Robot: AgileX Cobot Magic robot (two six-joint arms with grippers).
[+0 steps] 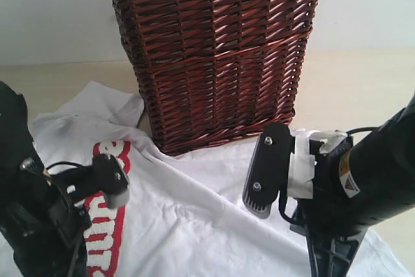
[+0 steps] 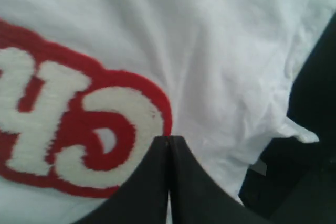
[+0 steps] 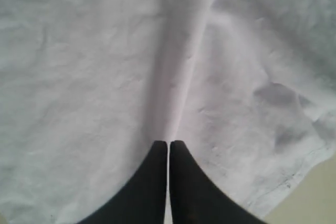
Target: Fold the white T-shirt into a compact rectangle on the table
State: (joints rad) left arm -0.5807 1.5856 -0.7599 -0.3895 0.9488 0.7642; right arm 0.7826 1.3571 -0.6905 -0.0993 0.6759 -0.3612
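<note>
White T-shirt (image 1: 194, 212) pinched in left gripper (image 2: 168, 140), raised fold in right gripper (image 3: 168, 143)

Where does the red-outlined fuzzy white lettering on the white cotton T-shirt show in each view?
Exterior: lettering lower left, under the left gripper.
Left wrist: just ahead of that gripper's shut tips.
Right wrist: not in it.
Shared landmark: the white T-shirt cloth.

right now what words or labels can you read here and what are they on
"CH": fuzzy white letters outlined in red on the white T-shirt, upside down in the left wrist view; rest cut off.
Sticker on the right arm: too small to read.
Wicker basket: no text.
</note>
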